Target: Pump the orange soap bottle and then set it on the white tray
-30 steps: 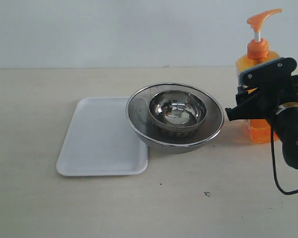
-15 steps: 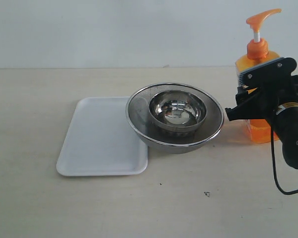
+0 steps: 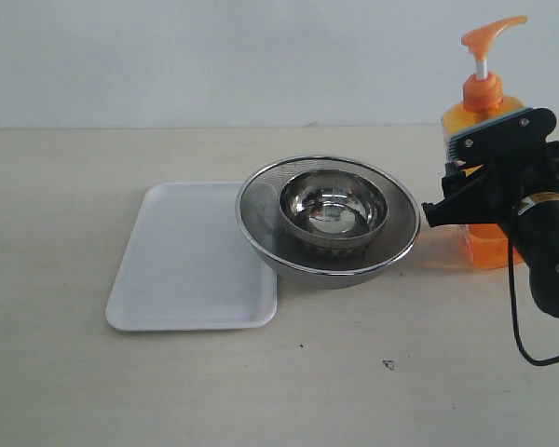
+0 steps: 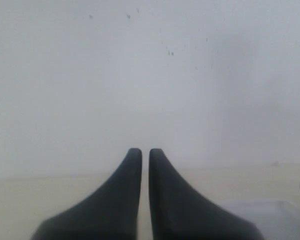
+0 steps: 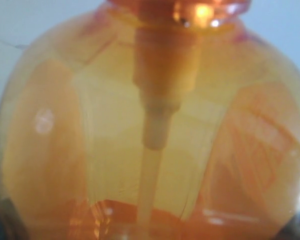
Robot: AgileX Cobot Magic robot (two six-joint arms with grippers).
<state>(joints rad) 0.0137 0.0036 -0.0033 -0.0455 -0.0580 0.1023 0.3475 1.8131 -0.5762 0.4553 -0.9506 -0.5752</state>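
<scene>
The orange soap bottle (image 3: 485,244) stands on the table at the far right, with its pump head (image 3: 489,35) raised. My right gripper (image 3: 459,179) is shut on the bottle's body, one black finger across its upper front and one lower down at its left side. In the right wrist view the translucent orange bottle (image 5: 150,125) fills the picture, its dip tube running down the middle. The white tray (image 3: 191,256) lies flat at the left, with nothing on it. My left gripper (image 4: 145,153) is shut and holds nothing; it does not show in the exterior view.
Two nested steel bowls (image 3: 328,220) stand between the tray and the bottle, the outer rim touching the tray's right edge. A black cable (image 3: 520,326) hangs from the right arm. A pale wall rises behind the table.
</scene>
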